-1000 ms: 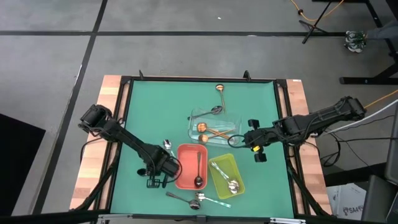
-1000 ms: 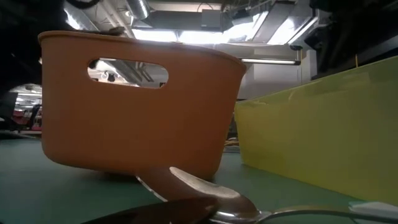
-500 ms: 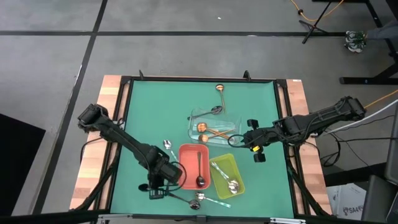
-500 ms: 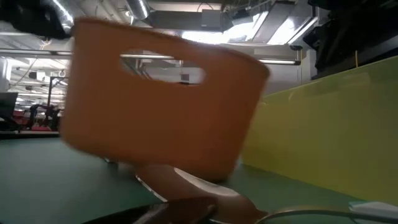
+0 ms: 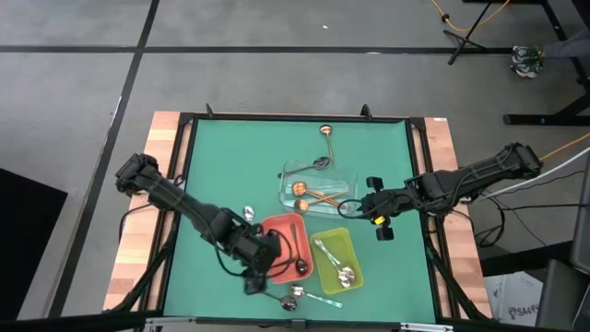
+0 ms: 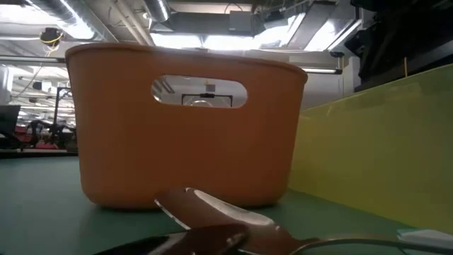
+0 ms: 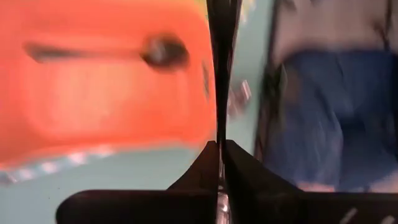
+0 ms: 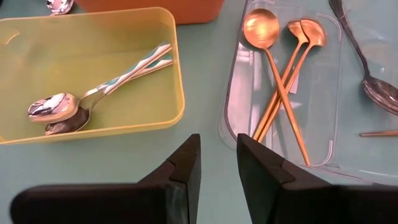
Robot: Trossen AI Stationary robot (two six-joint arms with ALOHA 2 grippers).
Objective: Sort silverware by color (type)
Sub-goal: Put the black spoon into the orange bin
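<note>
The left gripper [image 5: 251, 282] is seen high over the green worktop [image 5: 221, 166], just beside the near left corner of the red tray [image 5: 281, 226], its jaws pressed together with a thin dark utensil held between them. The right gripper [image 5: 374, 210] is held above the worktop to the right of the clear tray [image 5: 288, 173], with its jaws a narrow gap apart and nothing held. A black spoon [image 5: 297, 266] is lying inside the red tray. Two silver spoons [image 8: 62, 112] are lying side by side in the yellow-green tray [image 8: 177, 87], just to the right of the red one. Three copper-gold spoons [image 8: 283, 68] are crossed over one another in the clear tray, and a dark spoon [image 8: 367, 68] is resting across its far end. One copper-gold spoon [image 5: 326, 136] is lying alone on the worktop near the far edge. A silver spoon [image 5: 249, 215] is seen left of the red tray, and more loose silverware [image 5: 293, 297] is gathered on the worktop at the near edge.
</note>
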